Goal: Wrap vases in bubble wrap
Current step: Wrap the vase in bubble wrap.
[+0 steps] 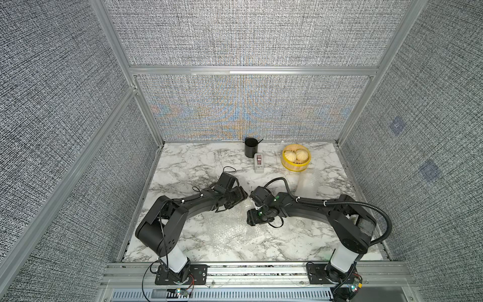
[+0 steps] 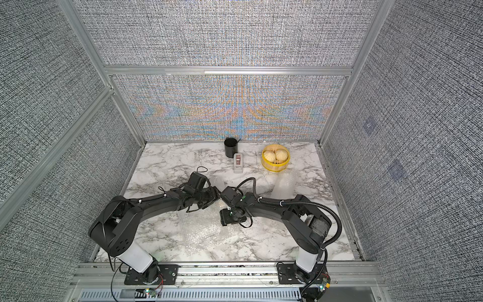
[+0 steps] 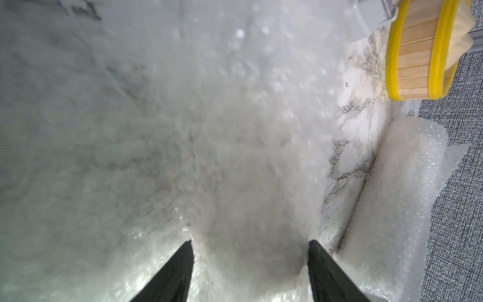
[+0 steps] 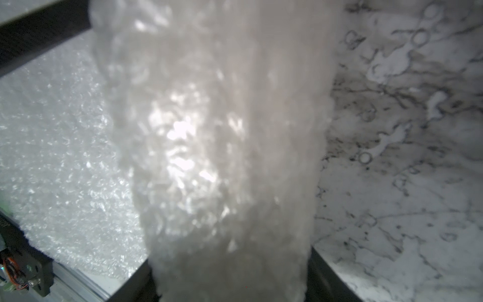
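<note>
Wrapped vase (image 4: 230, 146) between both jaws, blurred, mostly hidden in both top views.
Pressed on both sides by right jaws; flanked by left jaws spread wide, grip impossible to tell. Flat wrap (image 1: 227, 230) beside right jaws.

Black left arm (image 1: 193, 204) and right arm (image 1: 308, 210) have white base segments (image 1: 176, 257).

Both top views look down over the table (image 1: 183, 162); wrist views sit close, seemingly touching bubble wrap (image 3: 209, 130).
</note>
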`<act>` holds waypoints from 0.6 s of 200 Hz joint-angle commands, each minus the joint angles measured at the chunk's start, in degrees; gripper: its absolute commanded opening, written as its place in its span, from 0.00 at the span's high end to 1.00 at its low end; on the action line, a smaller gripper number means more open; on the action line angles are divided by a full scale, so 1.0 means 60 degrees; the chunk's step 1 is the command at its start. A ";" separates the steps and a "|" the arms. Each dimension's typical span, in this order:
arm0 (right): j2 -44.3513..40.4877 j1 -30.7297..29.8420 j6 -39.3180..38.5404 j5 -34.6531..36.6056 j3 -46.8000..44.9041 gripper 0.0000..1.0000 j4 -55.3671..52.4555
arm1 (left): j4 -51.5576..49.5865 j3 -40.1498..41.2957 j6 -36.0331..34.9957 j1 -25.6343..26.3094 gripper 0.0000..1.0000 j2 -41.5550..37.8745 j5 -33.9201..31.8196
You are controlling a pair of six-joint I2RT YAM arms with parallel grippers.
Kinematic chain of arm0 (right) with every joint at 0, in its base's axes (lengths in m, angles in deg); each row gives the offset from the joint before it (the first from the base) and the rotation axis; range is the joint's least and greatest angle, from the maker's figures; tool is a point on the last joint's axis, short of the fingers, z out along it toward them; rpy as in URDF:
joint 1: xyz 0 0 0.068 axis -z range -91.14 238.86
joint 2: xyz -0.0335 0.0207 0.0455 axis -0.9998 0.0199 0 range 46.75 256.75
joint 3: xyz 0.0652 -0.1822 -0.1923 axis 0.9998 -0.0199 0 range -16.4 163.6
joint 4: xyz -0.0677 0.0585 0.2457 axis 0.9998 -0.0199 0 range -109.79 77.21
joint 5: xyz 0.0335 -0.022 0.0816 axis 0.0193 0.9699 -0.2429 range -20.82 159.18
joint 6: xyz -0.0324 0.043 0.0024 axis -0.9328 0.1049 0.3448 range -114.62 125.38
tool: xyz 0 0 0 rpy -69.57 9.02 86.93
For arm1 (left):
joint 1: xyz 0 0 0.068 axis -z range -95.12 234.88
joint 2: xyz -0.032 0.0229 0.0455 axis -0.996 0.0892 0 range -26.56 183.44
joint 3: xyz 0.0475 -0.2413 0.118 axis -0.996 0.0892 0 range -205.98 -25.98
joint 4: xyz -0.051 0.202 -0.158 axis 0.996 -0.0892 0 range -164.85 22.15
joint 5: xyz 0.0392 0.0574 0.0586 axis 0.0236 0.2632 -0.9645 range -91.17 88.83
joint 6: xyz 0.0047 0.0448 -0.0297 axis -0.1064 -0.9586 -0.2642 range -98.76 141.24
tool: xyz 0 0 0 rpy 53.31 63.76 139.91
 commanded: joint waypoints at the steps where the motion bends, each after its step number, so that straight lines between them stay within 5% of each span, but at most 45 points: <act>1: -0.0034 -0.0034 0.0051 0.0534 -0.0029 0.34 -0.0166 | -0.1048 -0.0107 -0.0400 -0.0075 0.25 -0.0388 -0.0303; 72: -0.0053 -0.0117 0.0031 0.0748 -0.0022 0.36 -0.0085 | -0.0768 -0.0418 0.0918 0.0437 0.24 -0.0597 -0.0131; 120: -0.0038 -0.0146 0.0044 0.0900 -0.0025 0.36 -0.0004 | -0.0582 -0.0372 0.1357 0.0592 0.39 -0.0059 -0.0293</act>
